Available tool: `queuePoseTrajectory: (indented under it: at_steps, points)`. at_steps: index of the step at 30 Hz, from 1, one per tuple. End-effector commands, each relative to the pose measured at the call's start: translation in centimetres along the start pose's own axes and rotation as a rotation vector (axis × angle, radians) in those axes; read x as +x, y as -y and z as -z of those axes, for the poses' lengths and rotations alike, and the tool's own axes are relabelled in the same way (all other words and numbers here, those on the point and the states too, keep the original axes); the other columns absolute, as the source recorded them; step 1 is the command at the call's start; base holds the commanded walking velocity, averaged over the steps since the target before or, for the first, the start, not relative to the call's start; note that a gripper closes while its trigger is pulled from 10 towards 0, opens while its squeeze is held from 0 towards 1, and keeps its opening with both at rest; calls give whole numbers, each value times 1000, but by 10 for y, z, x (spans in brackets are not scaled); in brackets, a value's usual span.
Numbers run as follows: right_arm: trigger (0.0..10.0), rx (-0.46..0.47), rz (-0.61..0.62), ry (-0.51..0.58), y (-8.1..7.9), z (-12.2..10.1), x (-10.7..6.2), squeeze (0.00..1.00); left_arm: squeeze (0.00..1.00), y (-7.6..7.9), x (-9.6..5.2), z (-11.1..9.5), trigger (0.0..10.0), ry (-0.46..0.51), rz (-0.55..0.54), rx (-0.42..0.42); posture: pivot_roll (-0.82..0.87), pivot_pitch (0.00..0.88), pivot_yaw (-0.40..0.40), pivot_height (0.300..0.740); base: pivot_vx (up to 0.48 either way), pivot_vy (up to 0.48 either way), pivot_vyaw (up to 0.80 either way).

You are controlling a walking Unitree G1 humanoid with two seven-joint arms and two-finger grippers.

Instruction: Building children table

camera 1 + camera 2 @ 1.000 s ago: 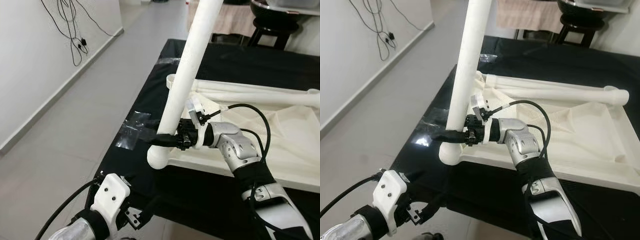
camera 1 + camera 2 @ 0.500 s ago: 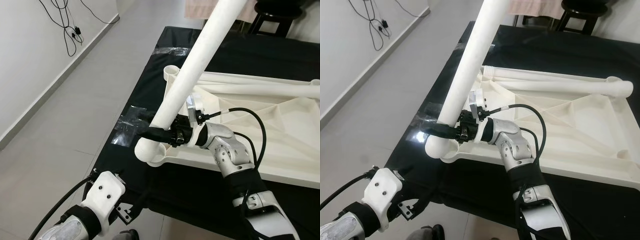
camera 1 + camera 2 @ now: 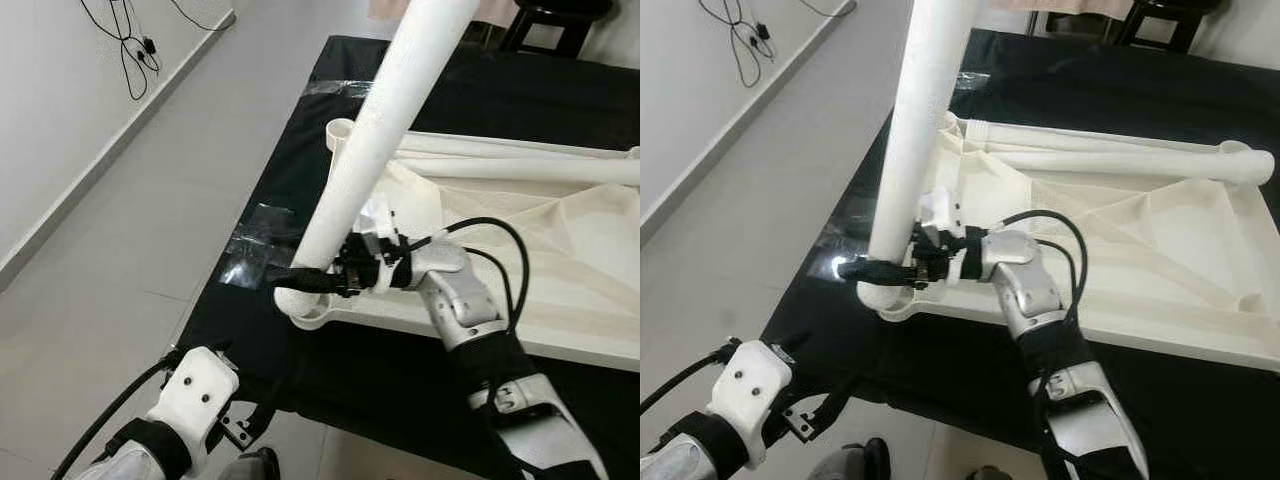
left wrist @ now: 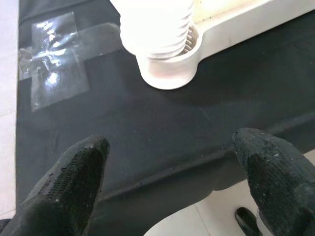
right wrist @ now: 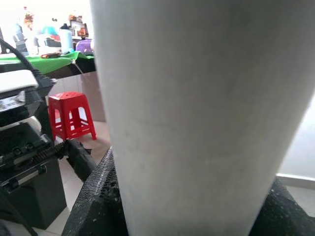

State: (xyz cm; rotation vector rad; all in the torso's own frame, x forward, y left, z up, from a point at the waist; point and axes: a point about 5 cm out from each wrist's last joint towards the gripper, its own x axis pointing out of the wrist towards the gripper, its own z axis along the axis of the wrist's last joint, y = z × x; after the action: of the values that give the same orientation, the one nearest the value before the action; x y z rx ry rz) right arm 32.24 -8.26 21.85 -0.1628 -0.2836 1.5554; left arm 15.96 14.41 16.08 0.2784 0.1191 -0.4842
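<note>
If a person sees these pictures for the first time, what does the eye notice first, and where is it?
First comes the thick white table leg, rising at a slant from the corner socket of the cream tabletop, which lies upside down on a black-covered surface. The right gripper clasps the leg just above the socket, while the left gripper hovers open before the surface's near edge.

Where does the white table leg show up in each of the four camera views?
Left eye view: white table leg slants from top centre down to the corner socket.
Right eye view: it runs from top centre down, right hand at its base.
Left wrist view: its threaded end at top.
Right wrist view: close up, centre.
Shared landmark: the corner socket.
</note>
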Motion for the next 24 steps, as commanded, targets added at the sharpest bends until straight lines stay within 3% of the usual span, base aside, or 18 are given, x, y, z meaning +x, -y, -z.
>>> queuePoseTrajectory:
  at_steps: [1, 8, 12, 13, 16, 18, 21, 24]
  points:
    - [10000, 38, -31, -52, -2, 10, -2, 0, 0, 2, -2, 0, 10000, 2, -3, 0, 83, 269, -13, 740, 0, 0, 0]
    - [10000, 59, -83, -81, 6, 6, -13, 0, 0, 5, -2, 0, 10000, 7, 9, -19, 85, 267, -14, 740, 0, 0, 0]
    - [10000, 70, -221, -157, 4, 5, -19, 0, 0, 6, -4, 1, 10000, 10, 12, -38, 82, 264, -18, 740, 0, 0, 0]
    - [10000, 40, -315, -248, -3, 8, -17, 0, 0, 6, -4, 1, 10000, 12, 14, -41, 81, 263, -18, 740, 0, 0, 0]
    - [10000, 25, -345, -281, -5, 9, -16, 0, 0, 6, -4, 1, 10000, 13, 15, -42, 81, 263, -18, 740, 0, 0, 0]
    - [10000, -29, -415, -330, -8, 8, -7, 0, 0, 6, -4, 0, 10000, 15, 16, -43, 83, 265, -18, 740, 0, 0, 0]
    - [10000, -41, -428, -336, -8, 7, -4, 0, 0, 6, -4, 0, 10000, 16, 16, -43, 83, 265, -18, 740, 0, 0, 0]
    - [10000, -69, -471, -340, -4, 0, 9, 0, 0, 6, -3, -1, 10000, 20, 13, -42, 83, 270, -24, 740, 0, 0, 0]
